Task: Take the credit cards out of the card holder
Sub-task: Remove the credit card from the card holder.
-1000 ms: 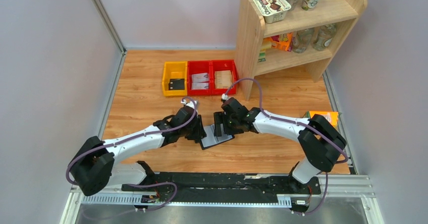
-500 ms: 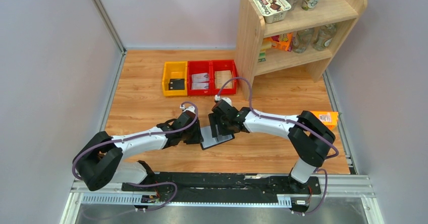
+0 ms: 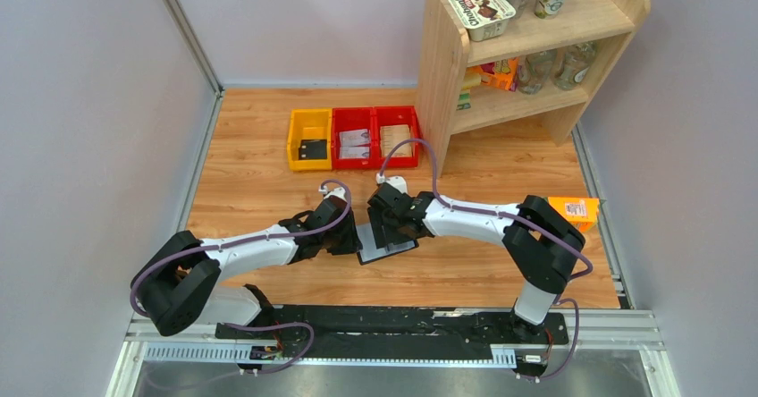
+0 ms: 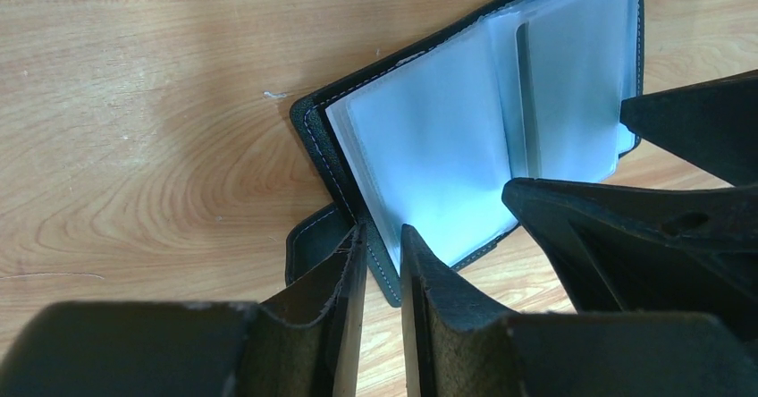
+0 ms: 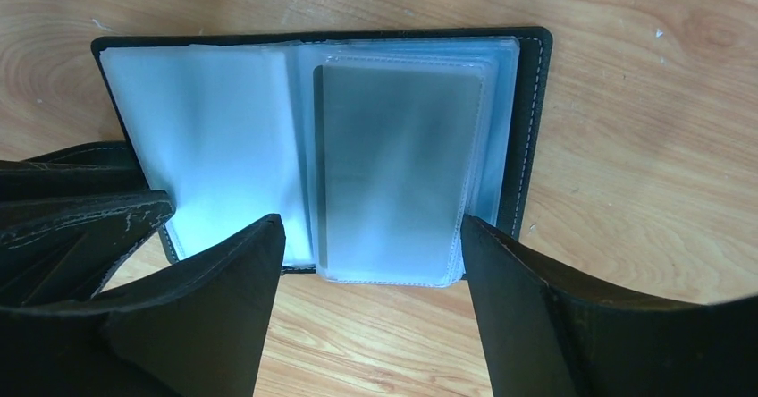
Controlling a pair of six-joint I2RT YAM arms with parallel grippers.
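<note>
The card holder [image 3: 391, 249] lies open on the wooden table, black cover down, clear grey-blue sleeves up. It also shows in the left wrist view [image 4: 429, 147] and the right wrist view [image 5: 223, 138]. One credit card [image 5: 393, 169] sits in the top sleeve of the right half and looks grey through the plastic. My left gripper [image 4: 383, 249] is closing on the card holder's cover edge beside the strap tab [image 4: 308, 245]. My right gripper [image 5: 368, 227] is open and low over the table, its fingers straddling the near end of the sleeve with the card.
A yellow bin [image 3: 295, 138] at the back holds a black card [image 3: 312, 150]. Two red bins [image 3: 375, 113] beside it hold whitish cards. A wooden shelf [image 3: 442, 75] stands at the back right. An orange carton [image 3: 576, 207] lies at the right edge.
My right gripper has turned over the card holder's right half. The left gripper has shifted slightly and is closing on the edge. The card holder has turned a little.
</note>
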